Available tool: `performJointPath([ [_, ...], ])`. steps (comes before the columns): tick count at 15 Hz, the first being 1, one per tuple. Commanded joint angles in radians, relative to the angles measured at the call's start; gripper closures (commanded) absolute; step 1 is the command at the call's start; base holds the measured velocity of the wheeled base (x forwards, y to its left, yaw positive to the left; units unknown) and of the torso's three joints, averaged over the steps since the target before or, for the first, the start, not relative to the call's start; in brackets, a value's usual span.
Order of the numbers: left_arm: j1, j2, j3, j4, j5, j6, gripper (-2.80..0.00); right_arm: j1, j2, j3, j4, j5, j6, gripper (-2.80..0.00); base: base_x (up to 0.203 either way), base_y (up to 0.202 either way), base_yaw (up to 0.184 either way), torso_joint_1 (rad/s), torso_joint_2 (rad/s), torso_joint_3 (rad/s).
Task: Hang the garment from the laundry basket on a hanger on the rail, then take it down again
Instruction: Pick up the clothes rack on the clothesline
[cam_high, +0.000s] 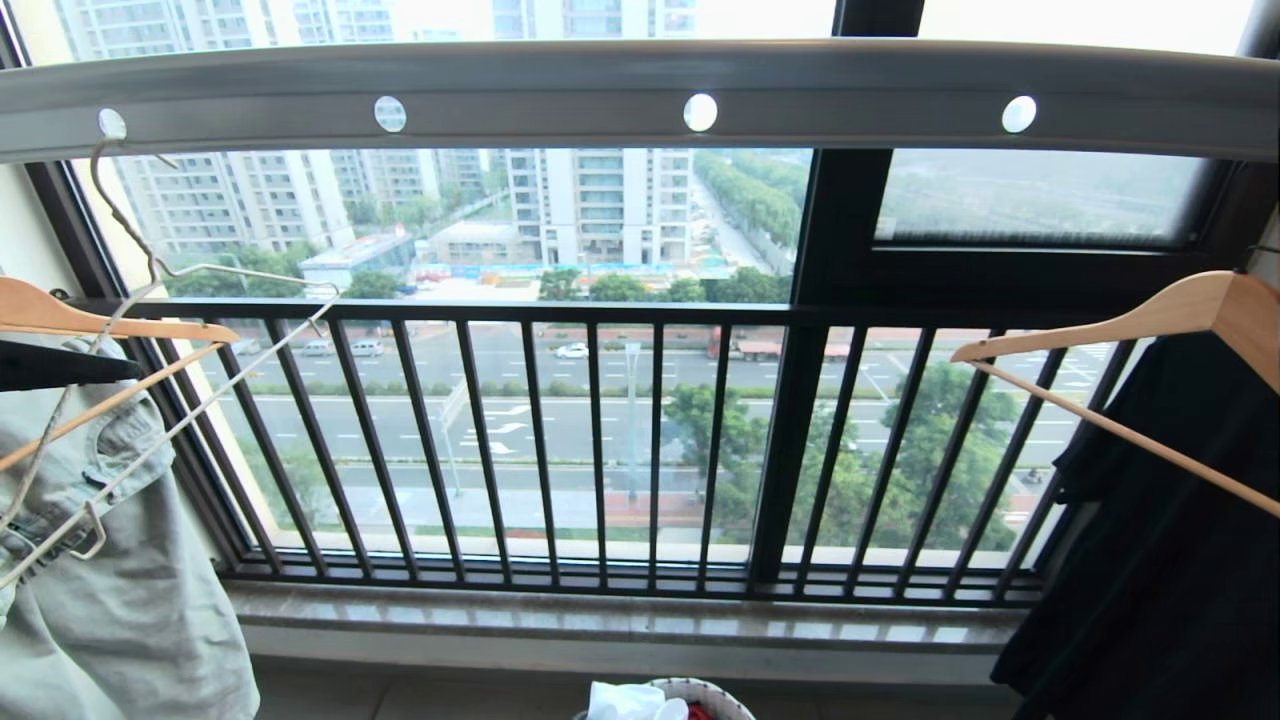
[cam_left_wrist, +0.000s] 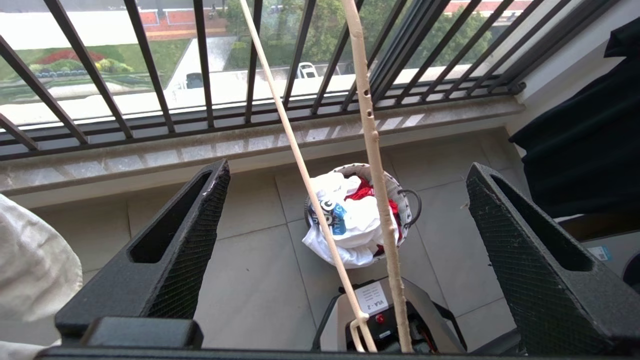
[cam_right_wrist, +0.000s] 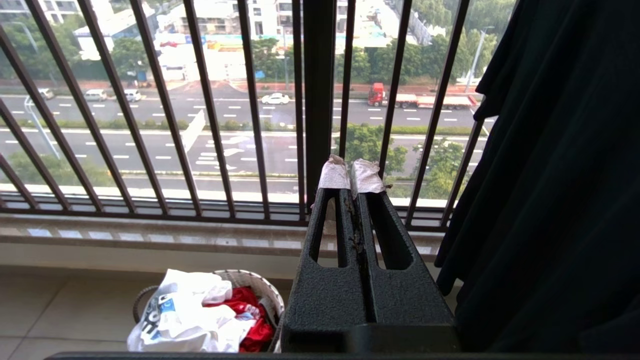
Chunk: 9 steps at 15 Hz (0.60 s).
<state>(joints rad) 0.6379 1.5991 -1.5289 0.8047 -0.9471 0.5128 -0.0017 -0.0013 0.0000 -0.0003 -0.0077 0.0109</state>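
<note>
Up on the rail (cam_high: 640, 95), the wire hanger (cam_high: 150, 400) hangs tilted; left gripper (cam_left_wrist: 345, 220) fingers (cam_left_wrist: 190, 225) spread wide around its wires, gripping nothing. T-shirt (cam_left_wrist: 350, 220) sits in the basket (cam_left_wrist: 407, 200). Right gripper (cam_right_wrist: 352, 175) fingers pressed together, empty.

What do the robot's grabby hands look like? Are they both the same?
Nearly. Each has two black, wedge-shaped fingers with a rough, grainy surface and a long slot cut through the middle. The left gripper has a fine mesh pattern on its fingers' inner faces. The right gripper wears crinkled white tape wrapped round both tips. No cables show.
</note>
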Motion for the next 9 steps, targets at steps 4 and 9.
performJointPath([
  [4, -0.051, -0.007, 0.003, 0.003, 0.161, -0.041, -2.8, 0.0, 0.001, 0.0, 0.0, 0.0, 0.0, 0.0, 0.0, 0.0, 0.0, 0.0, 0.0, 0.0],
  [9, -0.067, -0.014, 0.004, 0.002, 0.198, -0.08, -2.8, 0.0, 0.001, 0.0, 0.0, 0.0, 0.001, 0.0, 0.0, 0.0, 0.0, 0.0, 0.0, 0.0],
])
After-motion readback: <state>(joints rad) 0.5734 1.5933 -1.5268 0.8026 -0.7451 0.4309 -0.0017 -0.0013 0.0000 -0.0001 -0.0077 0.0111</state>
